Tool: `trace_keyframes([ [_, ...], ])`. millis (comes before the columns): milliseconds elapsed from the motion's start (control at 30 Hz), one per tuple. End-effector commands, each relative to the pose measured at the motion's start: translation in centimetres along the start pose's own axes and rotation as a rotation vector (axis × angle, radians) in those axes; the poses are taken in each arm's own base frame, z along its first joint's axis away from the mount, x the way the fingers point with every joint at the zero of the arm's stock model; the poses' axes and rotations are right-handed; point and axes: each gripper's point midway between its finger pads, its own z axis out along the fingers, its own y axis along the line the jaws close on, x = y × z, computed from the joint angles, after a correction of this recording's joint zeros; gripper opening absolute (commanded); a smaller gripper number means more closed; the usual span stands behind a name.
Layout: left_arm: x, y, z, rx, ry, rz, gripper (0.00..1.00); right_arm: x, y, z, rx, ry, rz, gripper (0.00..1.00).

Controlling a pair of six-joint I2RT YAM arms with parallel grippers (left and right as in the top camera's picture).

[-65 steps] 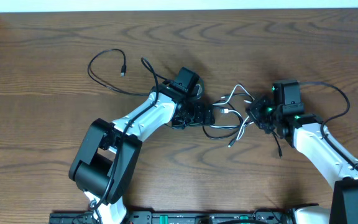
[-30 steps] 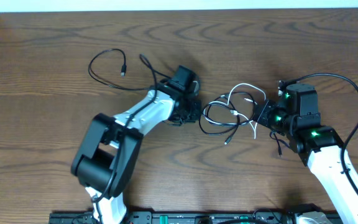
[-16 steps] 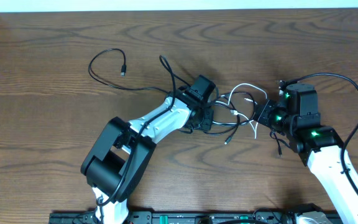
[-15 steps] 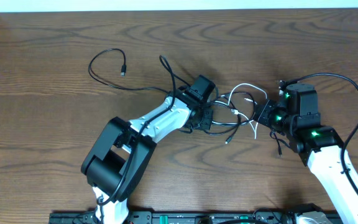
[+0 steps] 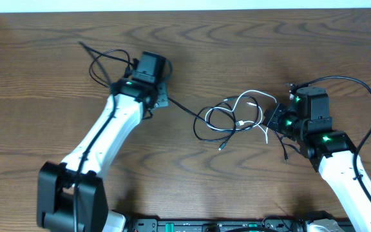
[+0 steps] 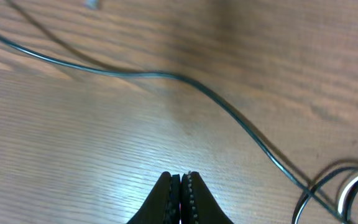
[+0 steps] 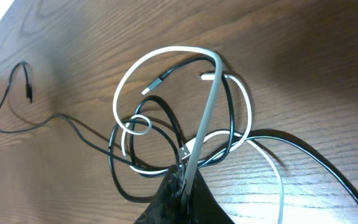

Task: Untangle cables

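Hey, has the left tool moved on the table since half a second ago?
Yes. In the overhead view the left tool has swung up and left, away from the cable tangle and the right tool, which stayed put.

A dark brown wooden table [image 5: 44,129] with bold grain carries everything. The cables [image 5: 234,119] lie on it in a loose knot at about 3 o'clock from the table's middle. In the knot, a white cord [image 5: 253,94] in open loops crosses over and under a thick black cord [image 5: 201,134], and a plug end [image 5: 223,147] points towards 7 o'clock. From the knot a thin black cord [image 5: 182,108] runs out towards 10 o'clock, where a wide loop [image 5: 93,69] rests on the wood.
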Motion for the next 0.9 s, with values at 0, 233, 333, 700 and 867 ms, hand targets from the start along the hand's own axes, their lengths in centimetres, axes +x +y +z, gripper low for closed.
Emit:
trace_keyframes([
  [0,-0.2,-0.7,-1.6,0.125,0.015,-0.071,0.07,-0.5,-0.4,-0.3,0.026,-0.028,-0.011,0.01],
  [233,7.0,-9.7,1.8,0.356,0.341,-0.103,0.31,-0.4,0.1,-0.3,0.002,-0.022,-0.013,0.01],
  [333,8.9,-11.5,4.0,0.326,0.398,-0.173,0.43,-0.4,0.1,-0.3,0.0,-0.021,-0.013,0.01],
  [700,10.7,-15.7,8.6,0.348,0.394,-0.207,0.43,-0.3,0.3,-0.3,-0.011,-0.012,-0.014,0.01],
  [867,9.5,-14.5,9.2,0.303,0.335,-0.193,0.12,-0.2,0.4,-0.3,-0.017,-0.008,-0.014,0.01],
])
